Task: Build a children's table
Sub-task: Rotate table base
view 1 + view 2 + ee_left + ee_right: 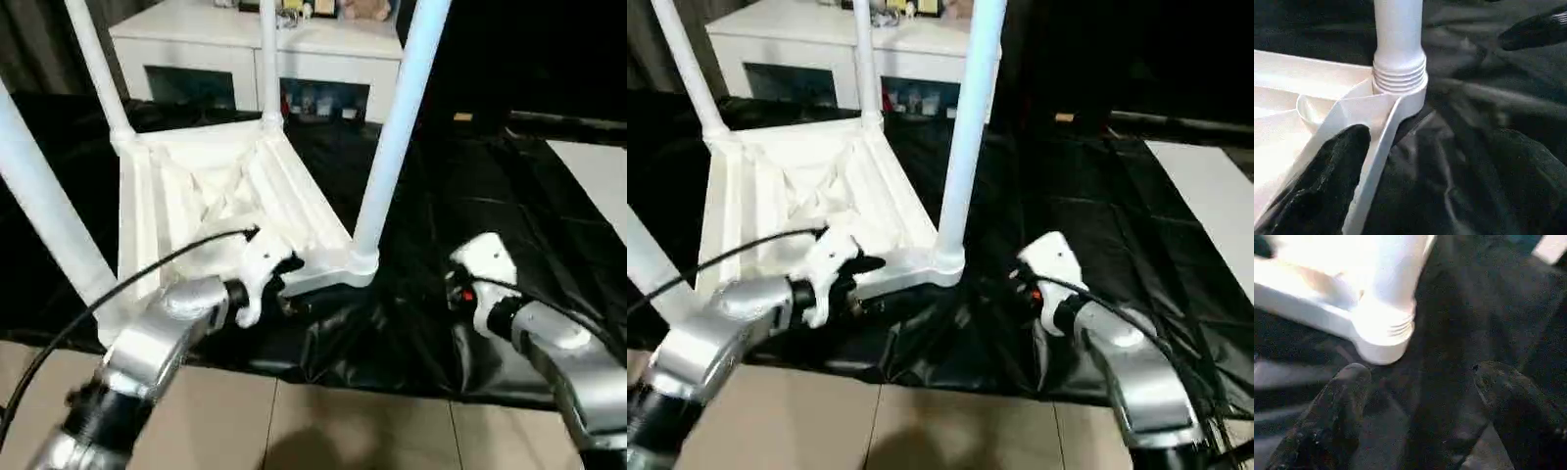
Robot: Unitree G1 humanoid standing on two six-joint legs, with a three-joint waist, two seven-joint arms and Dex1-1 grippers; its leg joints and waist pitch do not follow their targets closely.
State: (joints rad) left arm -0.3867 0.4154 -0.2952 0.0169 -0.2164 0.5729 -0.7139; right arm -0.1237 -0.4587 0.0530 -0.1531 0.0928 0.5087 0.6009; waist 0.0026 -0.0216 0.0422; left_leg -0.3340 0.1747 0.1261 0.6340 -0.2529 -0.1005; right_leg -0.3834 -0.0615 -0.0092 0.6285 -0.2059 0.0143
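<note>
Upturned table top (206, 196) carries four legs (397, 127); left end effector (1415, 147) straddles its rim unclenched; right end effector (1420, 396) released.

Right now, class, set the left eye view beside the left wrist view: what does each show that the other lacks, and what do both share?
Left eye view alone: the whole upturned table top with four legs rising from it, the white cabinet behind, the tiled floor, and the right gripper held off the table.

Left wrist view alone: the thread rings where the near leg enters its corner socket.

Both: that leg, that socket, the black sheet.
</note>
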